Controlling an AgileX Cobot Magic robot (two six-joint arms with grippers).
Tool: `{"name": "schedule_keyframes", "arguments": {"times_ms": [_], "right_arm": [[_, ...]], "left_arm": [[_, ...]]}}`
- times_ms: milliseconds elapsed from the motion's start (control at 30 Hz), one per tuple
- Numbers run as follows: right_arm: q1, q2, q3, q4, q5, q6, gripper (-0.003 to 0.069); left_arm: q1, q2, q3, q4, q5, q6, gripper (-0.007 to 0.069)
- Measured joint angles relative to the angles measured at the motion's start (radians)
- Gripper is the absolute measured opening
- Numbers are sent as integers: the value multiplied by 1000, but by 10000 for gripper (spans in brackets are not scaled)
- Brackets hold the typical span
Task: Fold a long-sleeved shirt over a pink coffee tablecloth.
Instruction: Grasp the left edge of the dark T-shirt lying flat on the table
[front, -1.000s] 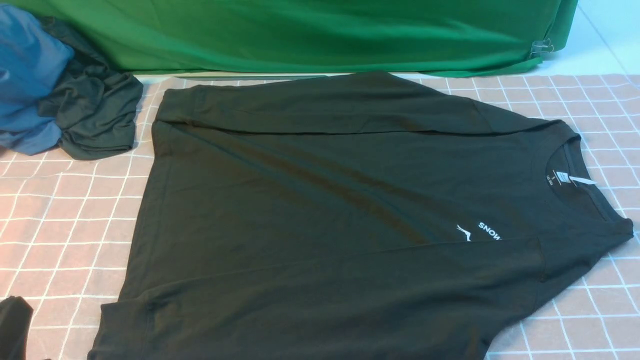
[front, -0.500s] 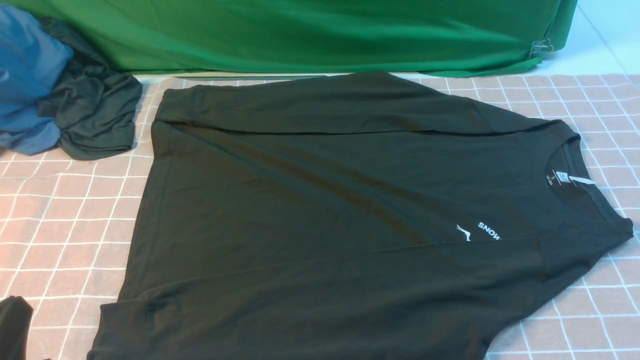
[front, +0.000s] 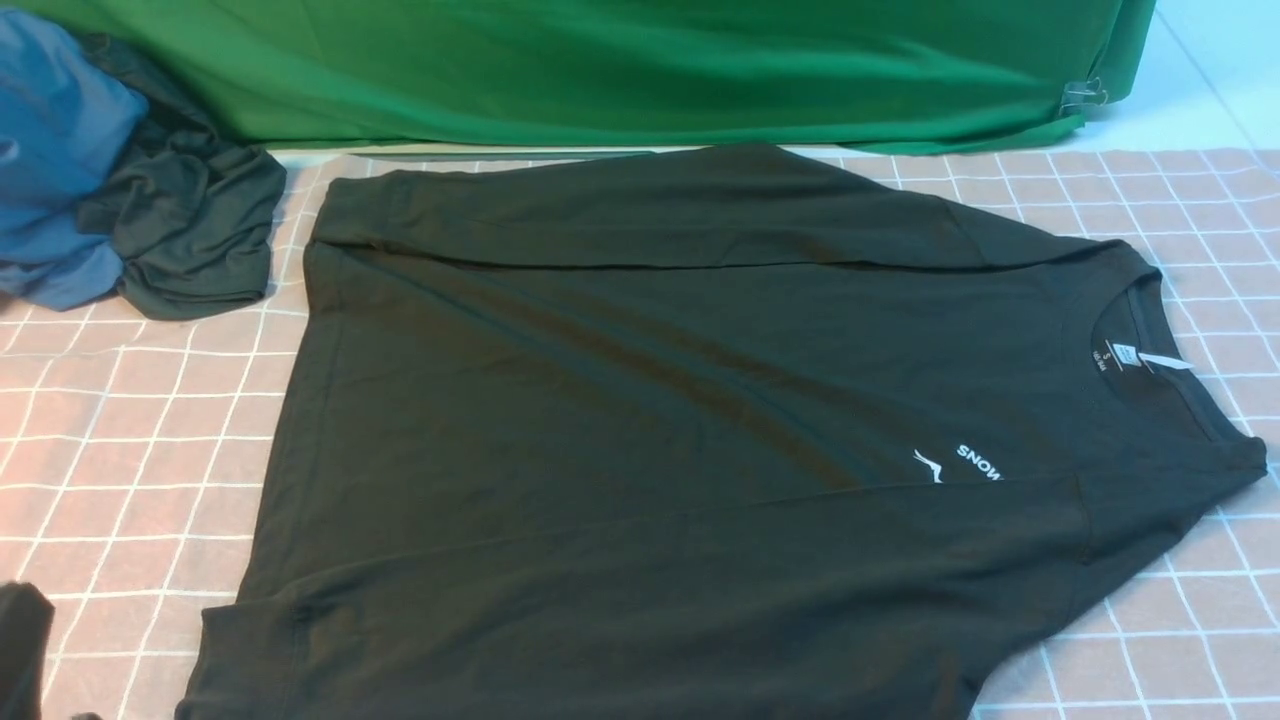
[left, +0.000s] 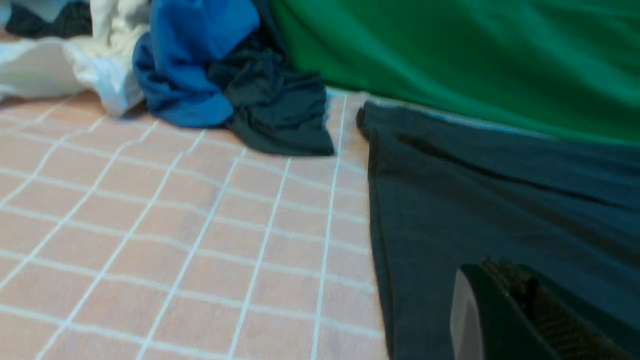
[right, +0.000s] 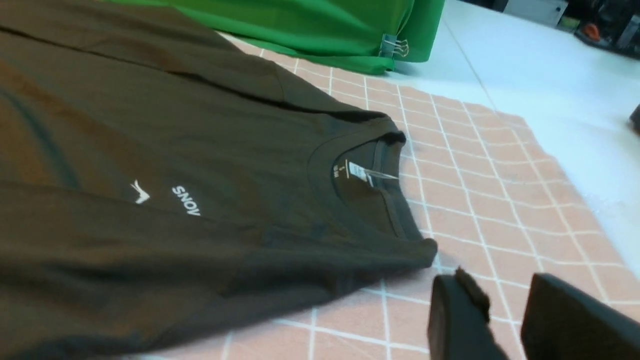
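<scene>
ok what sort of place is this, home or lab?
Most likely a lab bench staged for cloth-folding trials, not a home: green backdrop cloth fixed with a binder clip, pink gridded tablecloth over a white table, spare garments heaped beside the black shirt.

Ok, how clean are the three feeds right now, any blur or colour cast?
Front view: sharp, evenly lit, shirt lettering readable. Left wrist view: soft all over, left tool blurred. Right wrist view: fairly sharp, but the shirt reads brownish there.
</scene>
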Motion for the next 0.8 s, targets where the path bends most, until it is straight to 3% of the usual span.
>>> {"name": "schedule_keyframes", "arguments": {"times_ms": [233, 367, 500, 567, 800], "right_arm": [[0, 0, 0, 0, -16, -2, 242], [3, 0, 0, 173, -123, 158, 242], [3, 0, 0, 334, -271, 467, 242], [3, 0, 0, 356, -326, 563, 242], [3, 0, 0, 369, -374, 612, 242]], "left_arm": [[0, 0, 0, -240, -180, -1, 15], [0, 0, 0, -398, -329, -108, 15], [0, 0, 0, -422, -471, -155, 15], [0, 0, 0, -415, -523, -159, 15], [0, 0, 0, -302, -557, -189, 15]]}}
